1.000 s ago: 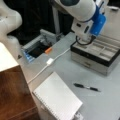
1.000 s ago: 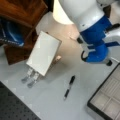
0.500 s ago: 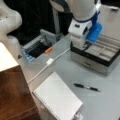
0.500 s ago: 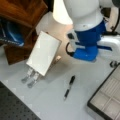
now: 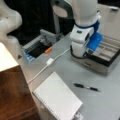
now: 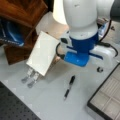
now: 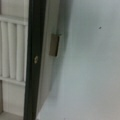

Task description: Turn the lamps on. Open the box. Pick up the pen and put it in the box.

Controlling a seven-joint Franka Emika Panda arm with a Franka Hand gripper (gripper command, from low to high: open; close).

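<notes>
Wrist view alone shows the box latch; front views show the pen; pincer open.

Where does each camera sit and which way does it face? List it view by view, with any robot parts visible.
A front view: raised, looking down across the table at the open box and the pen; the arm shows, its pincer visible.
A front view: high, looking steeply down on the pen and the box; the arm fills the top.
Wrist view: on the arm, facing down at the box's front edge, its latch and the table; no robot part shows.
Shared: all three show the box; both front views show the pen and the arm.
</notes>
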